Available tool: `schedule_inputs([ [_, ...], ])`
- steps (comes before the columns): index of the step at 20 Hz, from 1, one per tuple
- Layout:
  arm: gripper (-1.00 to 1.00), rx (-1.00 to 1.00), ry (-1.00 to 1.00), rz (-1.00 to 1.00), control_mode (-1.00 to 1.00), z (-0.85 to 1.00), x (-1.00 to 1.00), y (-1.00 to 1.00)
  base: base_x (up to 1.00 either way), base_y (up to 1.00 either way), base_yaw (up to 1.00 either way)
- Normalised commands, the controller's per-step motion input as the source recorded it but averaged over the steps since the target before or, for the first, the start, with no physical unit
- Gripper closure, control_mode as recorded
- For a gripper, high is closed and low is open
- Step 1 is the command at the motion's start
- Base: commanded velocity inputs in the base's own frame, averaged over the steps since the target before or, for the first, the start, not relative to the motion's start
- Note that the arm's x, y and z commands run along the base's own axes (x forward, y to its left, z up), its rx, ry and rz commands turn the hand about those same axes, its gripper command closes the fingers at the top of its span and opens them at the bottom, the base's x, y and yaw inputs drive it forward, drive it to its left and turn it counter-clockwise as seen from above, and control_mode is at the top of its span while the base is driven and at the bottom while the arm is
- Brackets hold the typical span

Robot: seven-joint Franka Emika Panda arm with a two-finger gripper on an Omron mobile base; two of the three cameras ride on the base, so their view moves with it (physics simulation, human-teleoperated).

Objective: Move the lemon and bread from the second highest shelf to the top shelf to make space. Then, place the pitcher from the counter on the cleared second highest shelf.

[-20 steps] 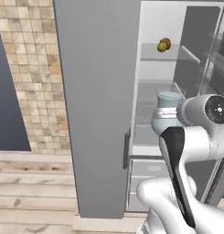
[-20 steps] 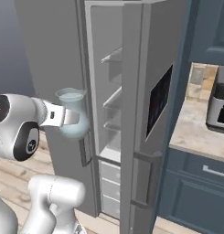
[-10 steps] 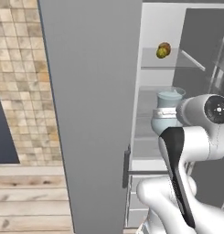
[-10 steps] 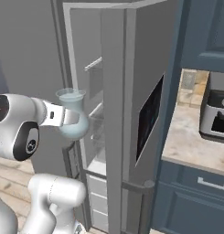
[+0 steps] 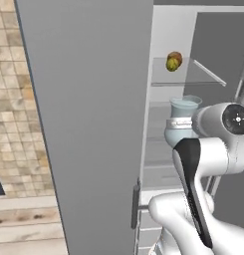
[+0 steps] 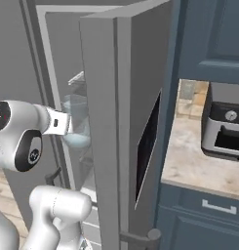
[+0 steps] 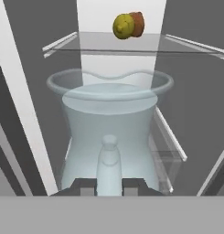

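lemon (image 7: pixel 123 25): yellow with a dull olive cast
bread (image 7: pixel 137 23): brown crust, orange-tinged at the edge
pitcher (image 7: pixel 109 132): pale blue-grey, translucent – the grey behind shows through it
top shelf (image 7: pixel 186 44): clear glass, pale rim
fridge door (image 5: pixel 88 119): plain mid grey, darker grey handle low down
fridge interior (image 5: pixel 171 30): white back wall, grey sides
wall tiles (image 5: pixel 14 104): small squares in mottled tan, beige and brown
floor (image 5: pixel 24 224): light wood planks – pale seams
counter (image 6: pixel 189 156): beige speckled stone
cabinets (image 6: pixel 209 39): dark blue, silver handle
appliance (image 6: pixel 223 129): silver-grey with a black opening
robot arm (image 5: pixel 213 149): white with a black band and dark joint caps
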Motion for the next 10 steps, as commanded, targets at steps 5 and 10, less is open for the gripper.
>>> schedule_inputs([
  [5,1.0,0.0,0.0,0.0,1.0,0.0,0.0,0.0,0.12,0.0,-0.26],
  [10,1.0,0.0,0.0,0.0,1.0,0.0,0.0,0.0,0.08,0.0,-0.26],
])
